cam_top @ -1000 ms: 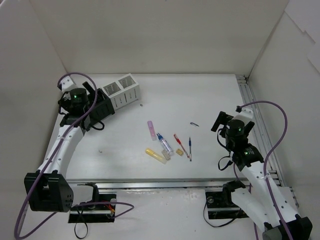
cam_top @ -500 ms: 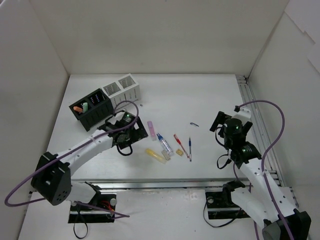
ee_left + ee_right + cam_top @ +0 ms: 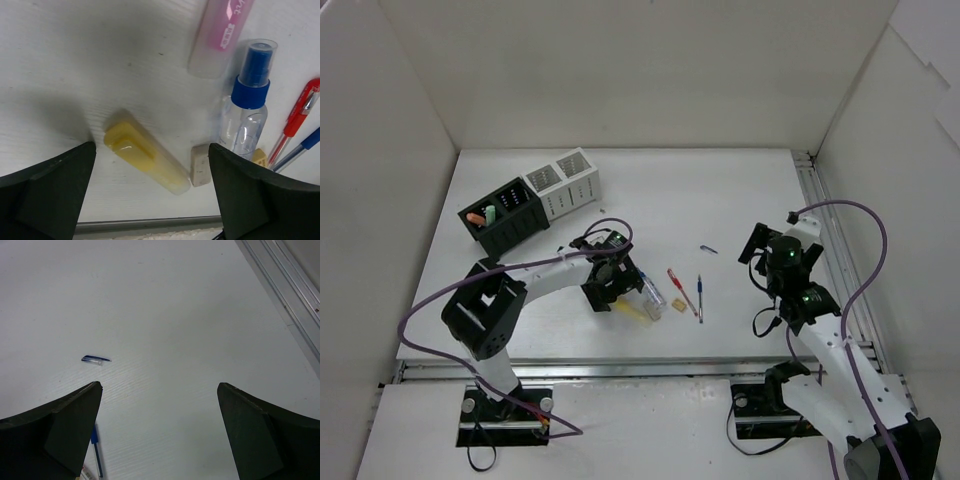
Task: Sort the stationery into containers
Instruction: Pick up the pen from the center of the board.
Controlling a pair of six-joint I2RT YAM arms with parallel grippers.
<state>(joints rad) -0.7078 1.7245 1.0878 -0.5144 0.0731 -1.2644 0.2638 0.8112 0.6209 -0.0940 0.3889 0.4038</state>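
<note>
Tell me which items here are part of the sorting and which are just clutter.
Job: yellow highlighter, pink highlighter, blue-capped bottle, red pen, blue pen, erasers, white organiser, black organiser, orange highlighter, green highlighter.
Lying about: blue clip fragment, cables, rail.

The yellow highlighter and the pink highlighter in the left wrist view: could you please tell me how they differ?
The yellow highlighter lies wholly in view, slanted between the open fingers of the left hand; the pink highlighter lies beyond them, cut off by the top edge. The pink highlighter carries printed markings; the yellow highlighter shows none. Both lie flat on the table, ungripped.
</note>
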